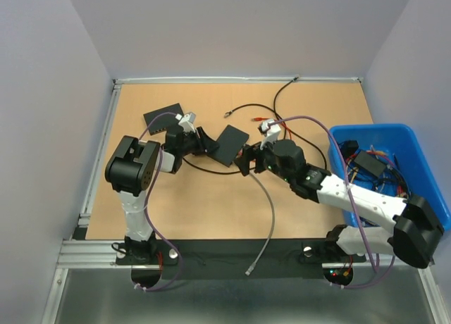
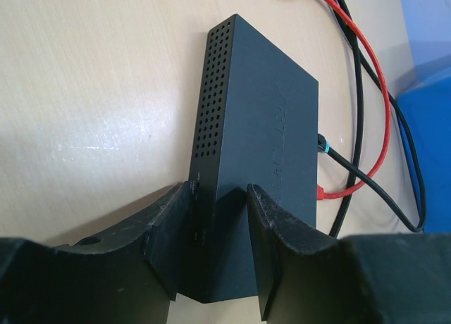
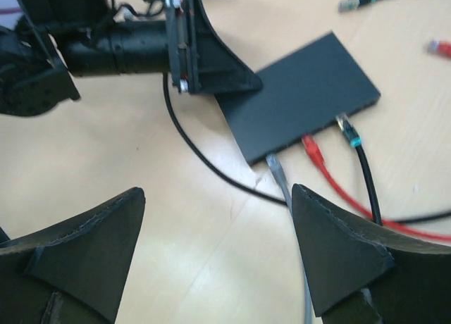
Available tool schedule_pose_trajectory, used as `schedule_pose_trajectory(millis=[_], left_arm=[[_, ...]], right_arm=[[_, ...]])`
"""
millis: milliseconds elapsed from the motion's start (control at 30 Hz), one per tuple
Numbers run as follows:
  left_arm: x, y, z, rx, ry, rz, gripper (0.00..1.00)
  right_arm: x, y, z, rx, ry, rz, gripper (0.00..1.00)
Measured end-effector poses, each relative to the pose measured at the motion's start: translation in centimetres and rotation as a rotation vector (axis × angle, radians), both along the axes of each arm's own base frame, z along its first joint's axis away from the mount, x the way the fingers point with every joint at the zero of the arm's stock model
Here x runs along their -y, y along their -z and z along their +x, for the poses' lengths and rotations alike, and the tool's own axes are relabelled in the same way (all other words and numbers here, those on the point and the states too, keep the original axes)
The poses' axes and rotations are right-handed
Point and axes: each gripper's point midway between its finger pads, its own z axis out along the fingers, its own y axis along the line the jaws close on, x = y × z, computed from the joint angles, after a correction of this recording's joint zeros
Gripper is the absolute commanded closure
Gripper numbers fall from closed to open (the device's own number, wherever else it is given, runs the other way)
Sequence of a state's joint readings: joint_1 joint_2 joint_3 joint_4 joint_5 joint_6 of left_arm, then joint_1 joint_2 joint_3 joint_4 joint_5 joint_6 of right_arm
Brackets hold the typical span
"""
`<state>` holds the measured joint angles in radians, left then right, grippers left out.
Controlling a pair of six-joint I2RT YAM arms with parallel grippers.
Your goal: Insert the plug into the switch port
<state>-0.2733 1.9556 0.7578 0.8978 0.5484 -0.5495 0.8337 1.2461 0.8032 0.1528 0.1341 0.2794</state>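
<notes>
The black switch [image 1: 231, 144] lies mid-table. My left gripper [image 1: 204, 142] is shut on its near corner; in the left wrist view both fingers [image 2: 275, 232] clamp the switch [image 2: 254, 127]. Three plugs sit in its port side: a grey plug [image 3: 277, 167], a red plug [image 3: 311, 146] and a black plug with a teal band [image 3: 347, 130]. My right gripper [image 3: 217, 197] is open and empty just in front of the switch [image 3: 303, 91], with the grey cable [image 1: 266, 218] running past its right finger. In the top view the right gripper [image 1: 246, 160] is beside the switch's right edge.
A second black switch [image 1: 163, 120] lies at the back left. A loose black cable plug [image 1: 227, 115] and a loose red plug [image 1: 257, 120] lie behind the switch. A blue bin [image 1: 416, 137] of cables stands at the right. The grey cable's free end [image 1: 250, 271] hangs over the front edge.
</notes>
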Motion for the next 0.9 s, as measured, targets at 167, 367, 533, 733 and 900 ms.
schedule_pose_trajectory(millis=[167, 367, 533, 733, 900], left_arm=[[-0.6, 0.0, -0.6, -0.019, -0.038, 0.003, 0.49], [-1.9, -0.2, -1.8, -0.036, -0.127, 0.043, 0.49], [-3.6, -0.5, -3.4, -0.053, -0.211, 0.101, 0.49], [-6.6, -4.9, -4.7, 0.036, -0.335, 0.142, 0.49], [-9.2, -12.8, -5.2, 0.248, -0.461, 0.112, 0.46]], right_arm=[[2.2, 3.3, -2.3, -0.074, 0.022, 0.010, 0.10], [4.2, 8.0, -4.4, -0.161, 0.053, 0.004, 0.03], [4.6, 10.6, -5.0, -0.202, 0.067, 0.011, 0.00], [4.7, 12.7, -5.3, -0.230, 0.079, 0.017, 0.00], [4.4, 12.4, -5.1, -0.218, 0.080, 0.047, 0.00]])
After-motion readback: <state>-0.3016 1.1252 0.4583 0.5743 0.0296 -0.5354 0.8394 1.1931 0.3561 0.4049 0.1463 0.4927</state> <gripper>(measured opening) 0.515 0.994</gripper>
